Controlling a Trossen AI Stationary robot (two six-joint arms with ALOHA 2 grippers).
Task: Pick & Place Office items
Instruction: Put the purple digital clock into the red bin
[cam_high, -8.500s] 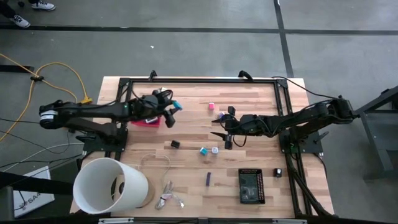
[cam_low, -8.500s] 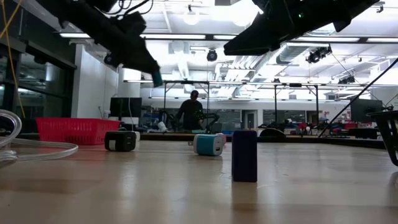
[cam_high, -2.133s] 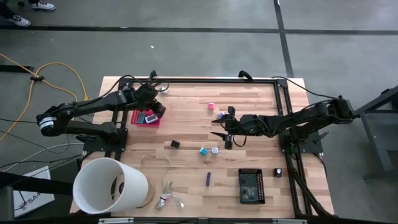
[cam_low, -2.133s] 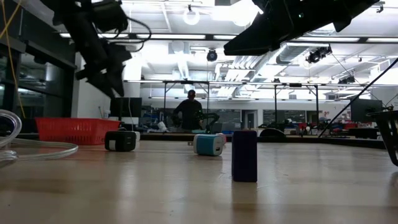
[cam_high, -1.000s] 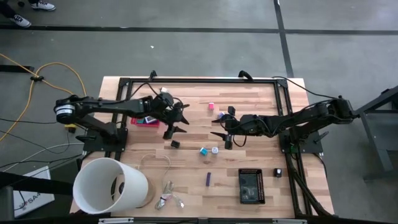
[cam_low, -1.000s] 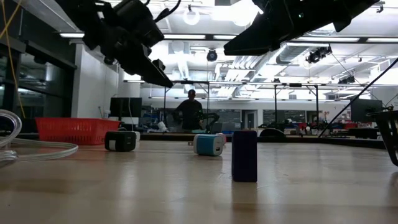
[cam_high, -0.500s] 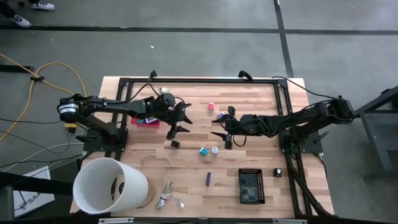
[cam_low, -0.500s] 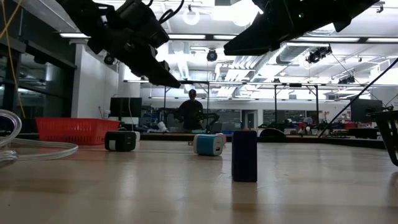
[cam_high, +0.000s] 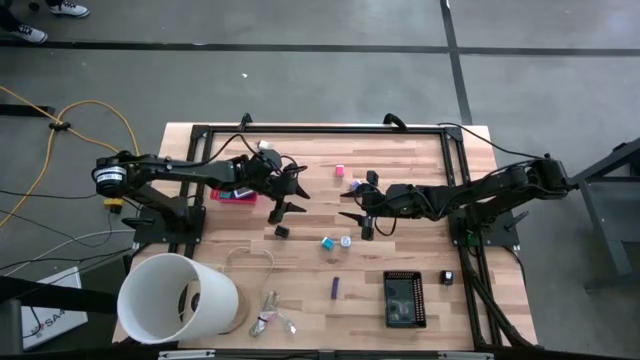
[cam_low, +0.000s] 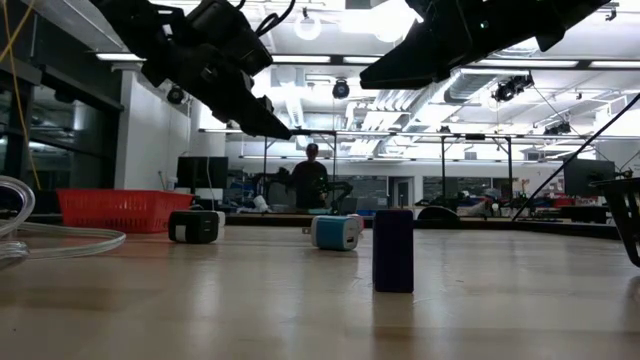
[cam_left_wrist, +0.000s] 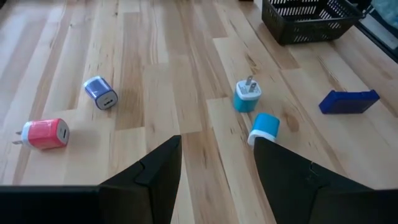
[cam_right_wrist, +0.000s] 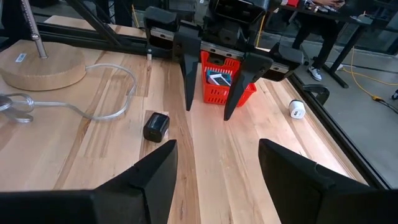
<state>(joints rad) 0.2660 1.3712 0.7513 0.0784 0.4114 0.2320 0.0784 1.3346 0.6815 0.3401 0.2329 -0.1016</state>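
- Hovering released, the left end effector (cam_high: 285, 196) hangs beside the red basket (cam_high: 232, 193), above the black block (cam_high: 282, 231).
- Right end effector (cam_high: 357, 210), fingers spread, empty.
- Teal charger (cam_high: 327, 242) sits mid-surface (cam_high: 420, 165); purple block (cam_high: 335, 287) nearer the front.

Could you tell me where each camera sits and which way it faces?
High: overhead, looking down; both arms, left gripper, right gripper.
Low: table height, facing the room; arms overhead.
Left wrist: past its own open fingers at the teal charger.
Right wrist: past its own open fingers toward the red basket.
Shared: black charger.
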